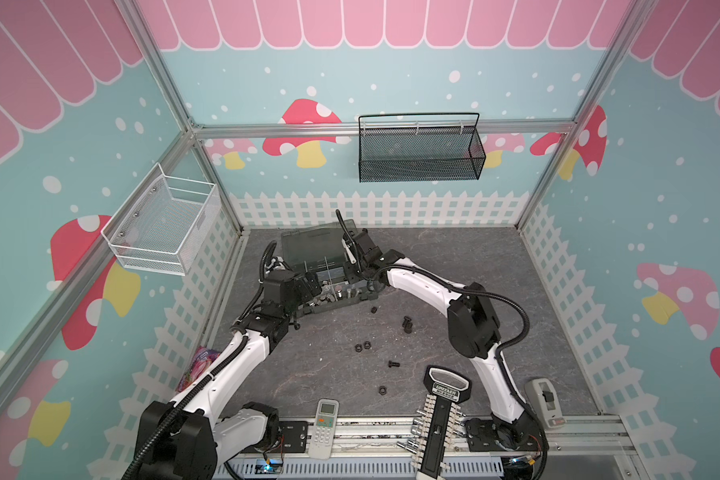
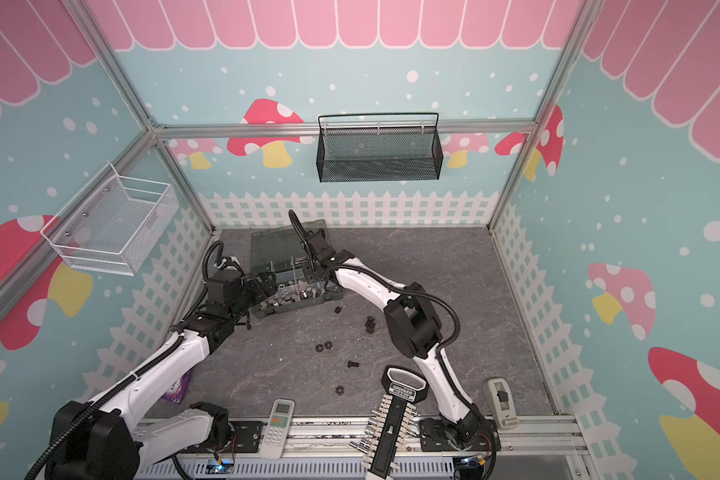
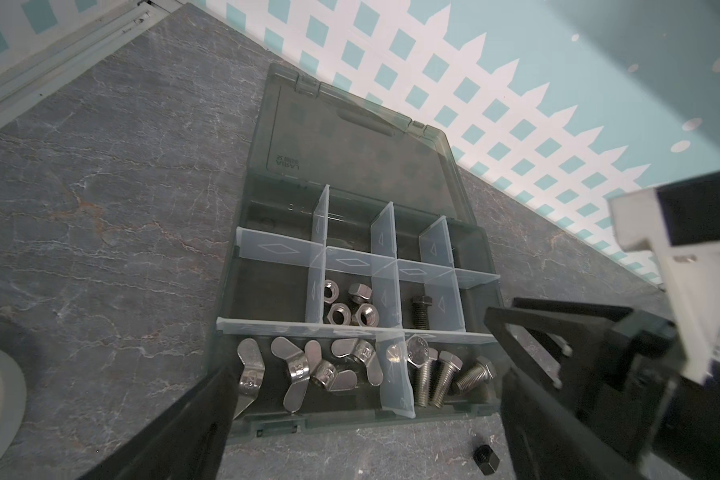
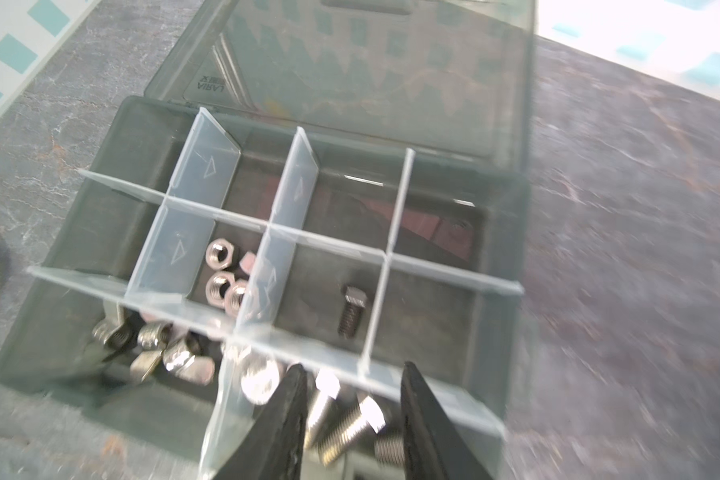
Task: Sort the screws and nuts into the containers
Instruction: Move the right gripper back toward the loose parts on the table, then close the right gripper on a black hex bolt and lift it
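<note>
**Organizer box** [image 1: 337, 305] [image 3: 230, 299] [image 4: 71, 266]: translucent dark-grey plastic. The smoky hinged lid is open on the back wall [image 1: 383, 208] side. Stands rear-left on the grey marbled tabletop [image 1: 433, 266]. Pale dividers [image 3: 352, 262] split it into compts.

Contents (wrist views):
- silver hex nuts [image 3: 346, 303] [image 4: 225, 274], qty 4, bunched in one middle-row compt.
- black hex-head screw [image 3: 421, 311] [image 4: 350, 309], qty 1, lying flat in the next compt along, w/ one divider between it and those nuts.
- silver hex-head screws [image 3: 441, 374] [image 4: 346, 419], several, in a front-row compt.
- silver wing nuts [image 3: 308, 365] [image 4: 171, 357], several, in the front-row compt beside them.

On the tabletop in front of the box (both top views):
- loose black hex nuts [image 1: 366, 345] [image 2: 328, 345], qty 4. One lies near the box's front corner, two touch as a pair, and one is nearest the front edge.
- loose black screws [image 1: 393, 364] [image 2: 353, 364], scattered among them.

**L gripper** [image 3: 357, 338]: jaws spread wide, empty, at the box's left-front end.

**R gripper** [image 4: 353, 365]: jaws part-way apart, nothing between them. It hangs over the silver-screw compt.
</note>
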